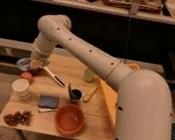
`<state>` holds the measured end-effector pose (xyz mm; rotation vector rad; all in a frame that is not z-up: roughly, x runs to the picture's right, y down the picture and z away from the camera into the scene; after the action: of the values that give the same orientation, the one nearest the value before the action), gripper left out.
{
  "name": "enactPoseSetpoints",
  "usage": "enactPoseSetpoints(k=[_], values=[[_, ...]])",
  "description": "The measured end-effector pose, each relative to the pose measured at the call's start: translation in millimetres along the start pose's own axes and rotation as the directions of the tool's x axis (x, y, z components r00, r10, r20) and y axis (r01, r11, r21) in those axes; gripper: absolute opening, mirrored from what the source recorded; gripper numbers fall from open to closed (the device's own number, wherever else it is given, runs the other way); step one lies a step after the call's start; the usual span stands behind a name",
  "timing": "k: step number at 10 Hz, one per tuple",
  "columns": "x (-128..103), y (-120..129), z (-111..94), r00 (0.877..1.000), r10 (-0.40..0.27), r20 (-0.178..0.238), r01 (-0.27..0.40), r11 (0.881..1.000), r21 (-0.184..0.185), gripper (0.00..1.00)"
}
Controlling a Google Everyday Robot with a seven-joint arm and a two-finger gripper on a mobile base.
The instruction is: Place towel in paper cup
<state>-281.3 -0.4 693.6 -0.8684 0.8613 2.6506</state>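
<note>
The towel, a small crumpled grey-blue cloth, hangs at the table's back left corner at the tip of my gripper. The gripper points down from the bent arm and is shut on the towel's right side. The paper cup, short and white with a wide rim, stands upright near the table's left edge, in front of the gripper and below it. A small orange-red fruit lies between cup and gripper.
On the wooden table are a flat blue-grey pad, an orange bowl, grapes, a dark cup, a light green cup, a knife and a yellow tray.
</note>
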Motion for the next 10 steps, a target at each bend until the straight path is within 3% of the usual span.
enactPoseSetpoints(k=[2,5,7,10], values=[[47,-6,37,0.993,-0.104,0.05,0.101,0.993,0.065,0.0],[65,-7,81,0.988,-0.136,0.078,0.126,0.984,0.125,0.0],[55,-16,99,0.991,-0.118,0.063,0.106,0.981,0.159,0.0],[8,-44,122,0.997,-0.072,0.024,0.066,0.978,0.198,0.0]])
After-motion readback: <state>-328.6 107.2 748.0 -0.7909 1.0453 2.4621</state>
